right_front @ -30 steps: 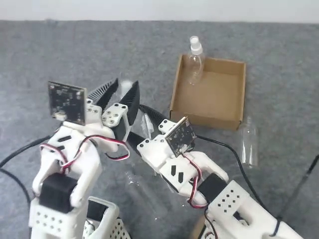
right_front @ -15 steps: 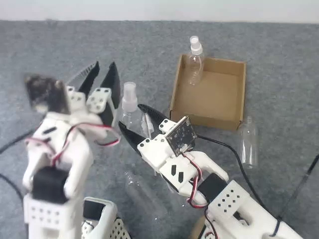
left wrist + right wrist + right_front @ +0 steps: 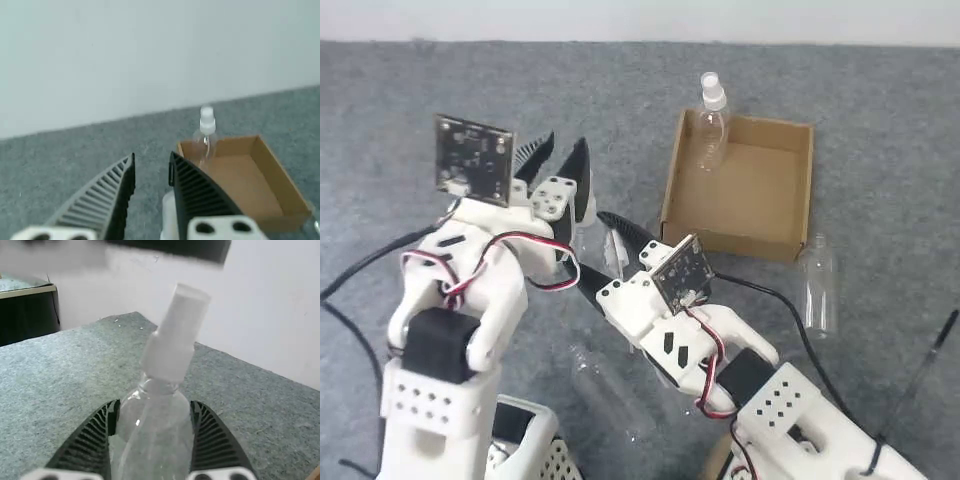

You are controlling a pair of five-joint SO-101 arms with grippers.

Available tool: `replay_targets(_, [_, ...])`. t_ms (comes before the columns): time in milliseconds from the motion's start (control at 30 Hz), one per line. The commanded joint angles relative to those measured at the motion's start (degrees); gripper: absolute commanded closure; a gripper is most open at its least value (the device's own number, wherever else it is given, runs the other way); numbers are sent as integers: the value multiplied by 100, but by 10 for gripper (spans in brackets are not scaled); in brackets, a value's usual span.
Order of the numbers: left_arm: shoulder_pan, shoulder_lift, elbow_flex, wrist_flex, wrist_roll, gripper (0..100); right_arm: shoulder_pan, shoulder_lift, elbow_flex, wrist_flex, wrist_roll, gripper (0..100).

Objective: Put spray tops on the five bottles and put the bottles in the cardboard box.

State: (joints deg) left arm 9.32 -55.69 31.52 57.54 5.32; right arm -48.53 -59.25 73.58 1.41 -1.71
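Bottle (image 3: 155, 432) is pinched by its body between the fingers of the right gripper (image 3: 153, 412), mid-table and a little toward the near edge. A white spray top (image 3: 172, 335) is seen on its neck, sitting at a slight angle to the body.

Left gripper (image 3: 558, 165) is mostly closed, with nothing between the fingers. It is held above the table just over the pinched bottle, so the top of that bottle is covered by it in the high view. Whether it touches the spray top cannot be told.

Cardboard box (image 3: 790, 190) is set open side up toward the far right part of the table, close beside the right gripper. A second bottle (image 3: 711, 125), spray top fitted, is stood upright in the box's far left corner.

A bare-necked bottle (image 3: 818, 285) is laid on the table just beside the box's near right corner, neck pointed at the box. One more clear bottle (image 3: 610, 385) is laid flat close to the near edge, between the two arms and partly under the right one.
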Motion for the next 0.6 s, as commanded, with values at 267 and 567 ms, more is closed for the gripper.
replay_targets(267, [-255,-527,277,273,-44,899,75,-145,-62,-136,-44,992])
replay_targets(567, [-299,-1090,796,237,-62,899,75,-145,-70,-136,-44,992])
